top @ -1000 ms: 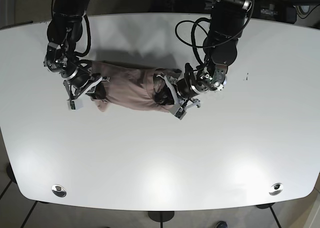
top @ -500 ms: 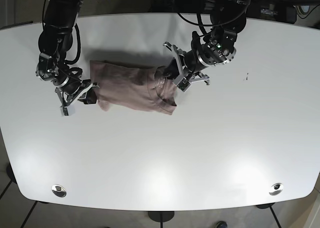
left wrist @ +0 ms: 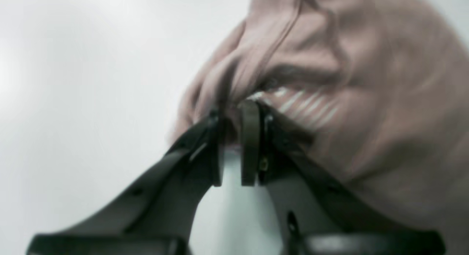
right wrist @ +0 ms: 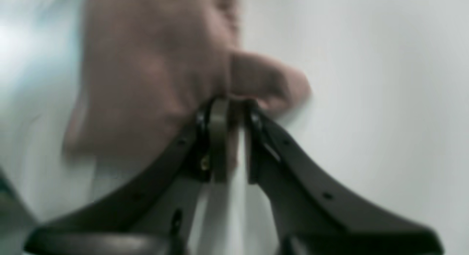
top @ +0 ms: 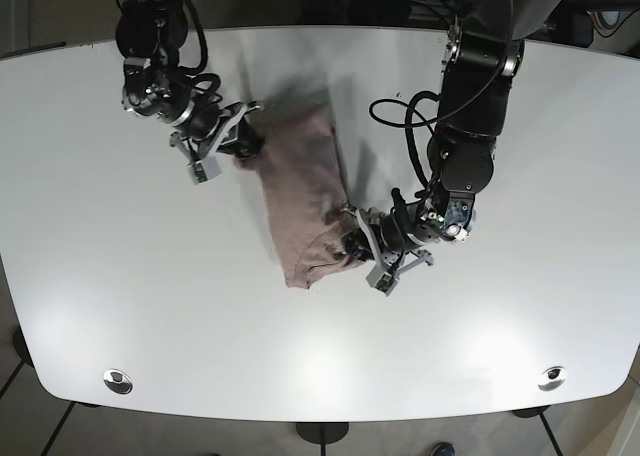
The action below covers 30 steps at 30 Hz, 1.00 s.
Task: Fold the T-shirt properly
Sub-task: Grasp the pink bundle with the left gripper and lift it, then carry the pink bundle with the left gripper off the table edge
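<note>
T-shirt (top: 305,191) between hands (both pinching)

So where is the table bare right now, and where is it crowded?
Bare: the table left of the T-shirt, the right side beyond the left gripper, and the near strip. Crowded: the middle, between the right gripper and the left.

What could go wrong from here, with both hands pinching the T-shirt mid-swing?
1. The left hand pinches only a small bunched fold of the pink T-shirt, so that edge could slip out.
2. The right hand likewise holds a thin fold near a corner; losing either grip would likely drop the cloth crooked.
3. The T-shirt looks bunched and wrinkled between the hands on the white table, so creases may get folded in.
</note>
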Each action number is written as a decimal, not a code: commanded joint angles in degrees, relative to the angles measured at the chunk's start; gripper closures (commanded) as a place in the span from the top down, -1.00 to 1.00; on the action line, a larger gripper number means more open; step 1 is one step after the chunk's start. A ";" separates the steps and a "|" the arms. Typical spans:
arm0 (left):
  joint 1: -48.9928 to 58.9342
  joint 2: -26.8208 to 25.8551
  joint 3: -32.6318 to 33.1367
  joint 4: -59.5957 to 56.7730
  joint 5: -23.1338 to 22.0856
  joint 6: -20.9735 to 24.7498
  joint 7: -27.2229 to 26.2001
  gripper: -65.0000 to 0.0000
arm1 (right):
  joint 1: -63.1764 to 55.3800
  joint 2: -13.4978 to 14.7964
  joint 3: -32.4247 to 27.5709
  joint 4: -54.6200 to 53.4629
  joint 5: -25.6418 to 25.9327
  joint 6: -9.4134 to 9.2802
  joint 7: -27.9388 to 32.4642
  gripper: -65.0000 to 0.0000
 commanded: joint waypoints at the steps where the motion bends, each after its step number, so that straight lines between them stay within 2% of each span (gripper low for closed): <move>1: -1.98 -1.80 -0.12 3.67 -0.43 -0.02 -0.40 -0.79 | 0.75 -1.09 -1.74 1.77 0.79 -1.41 0.93 -0.80; 2: -1.98 -2.94 -0.12 5.42 -0.43 0.07 0.92 -0.71 | 0.75 -1.62 -2.35 2.03 0.79 -2.46 0.93 -0.80; 4: -1.89 -3.47 -0.21 8.85 -0.51 2.09 2.94 -0.42 | 1.36 -1.97 -5.69 2.12 0.88 -3.52 0.93 -0.80; 5: -0.13 -3.47 -0.21 12.10 -0.43 5.70 4.17 -0.24 | 1.98 -1.88 -7.63 2.12 1.23 -3.61 0.93 -0.80; 7: 2.86 -3.47 -0.03 17.38 -0.43 11.32 4.17 -0.12 | 2.06 -1.88 -7.27 2.12 1.32 -3.61 0.93 -0.80; 9: 6.11 -3.11 0.32 23.62 -0.43 15.02 4.08 0.03 | 2.06 -1.88 -7.01 2.12 1.32 -3.52 0.93 -0.80; 12: 9.54 -0.83 1.28 28.28 -0.34 17.65 4.08 0.07 | 2.59 -1.88 -6.66 2.03 1.06 -3.52 0.93 -0.80; 16: 12.61 0.14 6.65 30.30 -0.34 22.66 2.50 0.07 | 2.86 -1.88 -2.18 2.03 1.32 -3.52 0.93 -0.80; 19: 14.72 -0.12 12.19 27.05 -0.34 23.46 -2.95 0.07 | 2.94 -1.80 -0.59 2.12 1.32 -3.52 0.93 -0.80; 23: 14.81 -0.39 12.80 16.06 -0.34 23.19 -4.00 0.07 | 2.77 -1.18 2.48 2.21 1.41 -3.52 0.84 -0.80; 26: 14.02 -5.58 12.19 8.68 -0.78 22.40 -4.88 0.06 | 2.50 -1.09 3.54 4.14 1.41 -3.34 0.75 -0.80; 30: 13.32 -12.43 4.71 4.28 -0.43 13.52 -5.67 0.06 | 2.68 -1.27 3.63 6.52 1.41 -3.34 -1.98 -0.80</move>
